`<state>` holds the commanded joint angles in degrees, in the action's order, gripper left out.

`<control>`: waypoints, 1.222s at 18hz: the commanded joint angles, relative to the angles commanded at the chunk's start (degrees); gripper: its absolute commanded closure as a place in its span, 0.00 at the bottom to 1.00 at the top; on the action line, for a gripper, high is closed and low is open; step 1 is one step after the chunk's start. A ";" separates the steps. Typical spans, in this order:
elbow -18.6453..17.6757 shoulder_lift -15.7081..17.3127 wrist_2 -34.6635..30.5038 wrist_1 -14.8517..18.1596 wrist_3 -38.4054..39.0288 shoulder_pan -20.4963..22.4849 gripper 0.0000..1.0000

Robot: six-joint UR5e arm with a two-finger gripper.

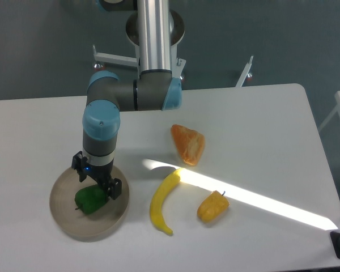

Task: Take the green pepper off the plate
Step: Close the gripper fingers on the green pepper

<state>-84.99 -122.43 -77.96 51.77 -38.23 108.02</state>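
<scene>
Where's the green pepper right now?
The green pepper lies on the plate near the table's front-left corner in the camera view, directly under the open tool, with the yellow banana off the plate to its right.
</scene>
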 joint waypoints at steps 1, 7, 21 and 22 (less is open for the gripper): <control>0.09 -0.09 0.00 0.00 0.00 -0.17 0.00; 0.09 -0.88 -0.17 -1.58 0.09 -0.62 0.01; 0.88 0.09 0.00 -1.58 -0.70 -0.27 0.64; 1.66 0.35 0.00 -1.41 -0.79 -0.09 0.65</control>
<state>-83.33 -122.08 -77.96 50.36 -39.02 107.93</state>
